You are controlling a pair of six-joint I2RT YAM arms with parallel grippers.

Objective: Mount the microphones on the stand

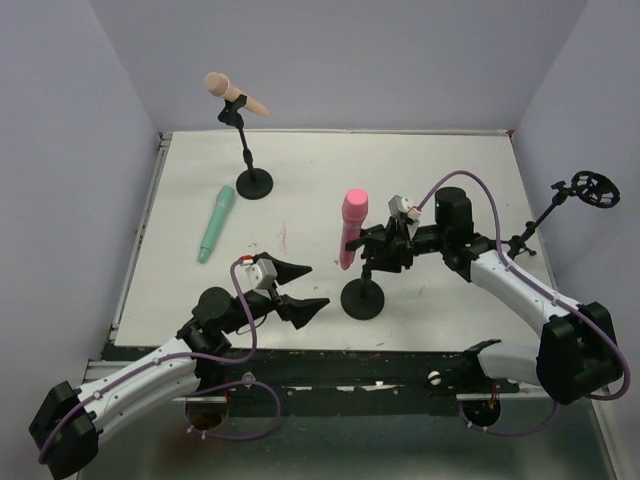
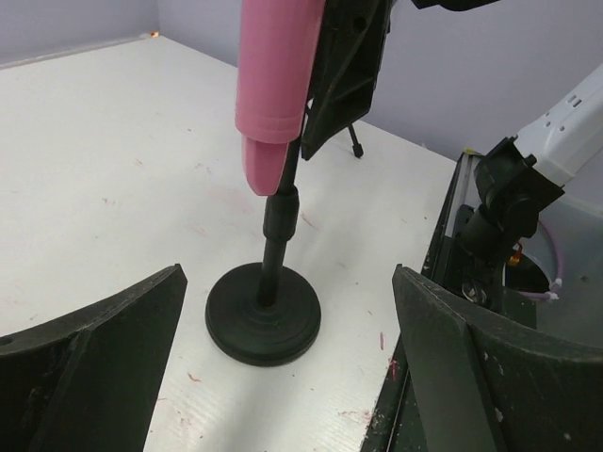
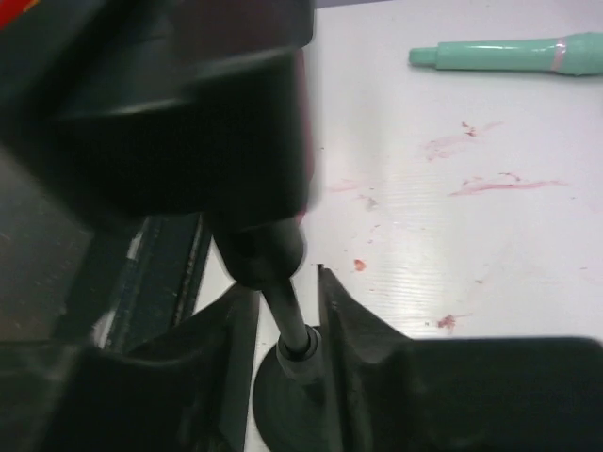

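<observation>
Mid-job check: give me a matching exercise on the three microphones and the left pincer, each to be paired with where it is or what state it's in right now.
Things:
1. peach microphone
2. pink microphone
3. green microphone
4. left pincer

States:
A. lying flat on the table
B. open, holding nothing
C. tilted in the clip of the far stand
D. upright at the near stand

Pairs: 1-C, 2-D, 3-A, 4-B

From high up at the near side, looks down on the whole table (image 1: 300, 170). From the left wrist, low and close, faces the black stand (image 2: 264, 320). From the right wrist, looks down the same stand, very close.
</observation>
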